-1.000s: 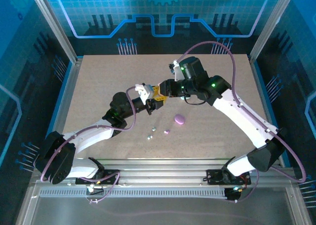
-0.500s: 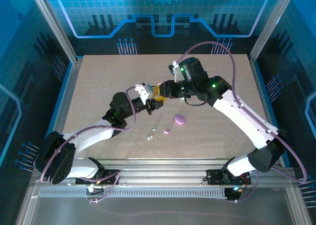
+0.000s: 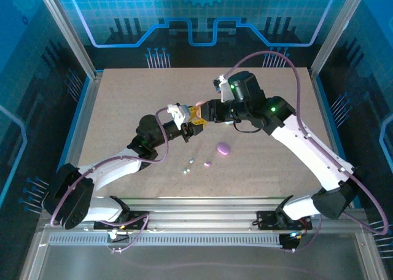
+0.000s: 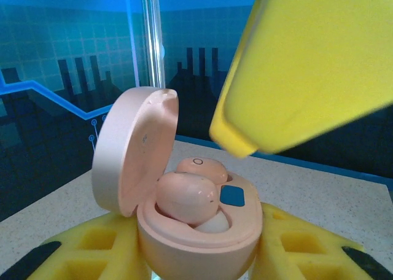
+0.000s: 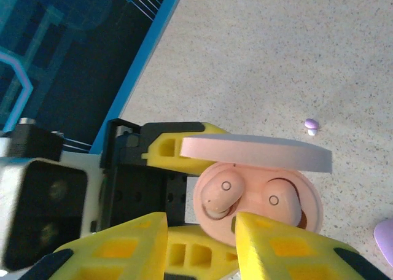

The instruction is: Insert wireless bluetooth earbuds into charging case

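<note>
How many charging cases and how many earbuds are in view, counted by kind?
Charging cases: 3 (pink case, purple case, pale case)
Earbuds: 5 (2 pink earbuds inside the pink case, 1 purple earbud, 2 pale earbuds)
Total: 8

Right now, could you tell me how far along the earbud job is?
Done: two pink earbuds sit in the open pink case, though one may not be fully seated. In hand: the left arm's jaws clamp that case, and the right arm's jaws hang open close to it, empty. Left: a purple earbud and two pale earbuds lie on the table near the purple case.
</note>
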